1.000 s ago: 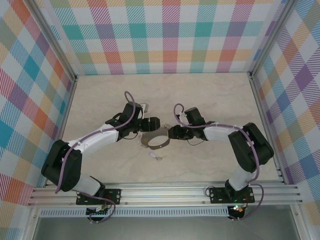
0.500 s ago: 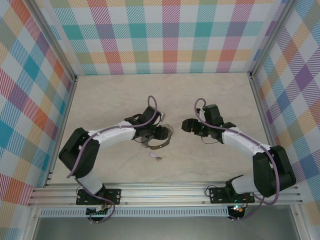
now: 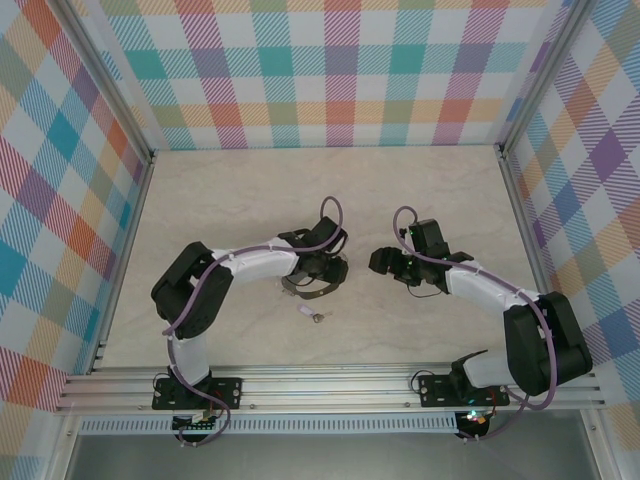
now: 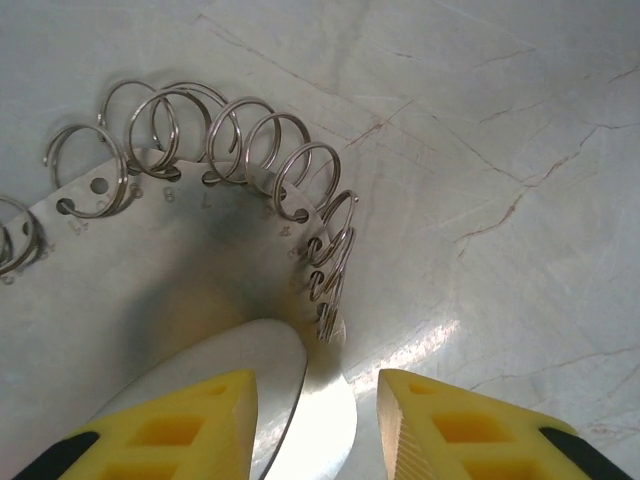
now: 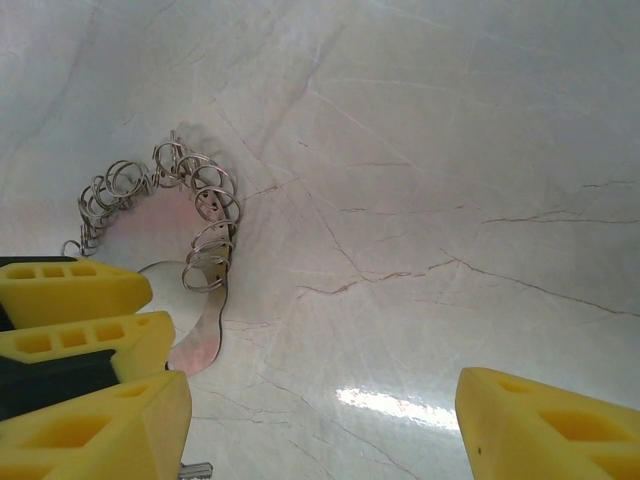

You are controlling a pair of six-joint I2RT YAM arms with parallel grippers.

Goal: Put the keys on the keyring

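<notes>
Grey metal keyring (image 3: 308,287) lies flat on the marble-pattern table (image 3: 440,200), between the two arms. In the left wrist view it is a flat plate band with small wire loops strung along its outer edge. The keys (image 3: 312,314) lie on the table just in front of the keyring, apart from it and from both grippers.

Left gripper (image 4: 315,385): fingers parted and straddling the plate band, one over the inner opening and one outside the rim. No clamping contact is visible. Right gripper (image 5: 322,385): fingers spread wide, holding nothing, beside the keyring and clear of it.

Step in hand, as judged: securing the keyring. No key is threaded yet. The next move calls for a firm pinch on the band, after which the free right gripper must pick up the small keys, a fine, low grasp.
</notes>
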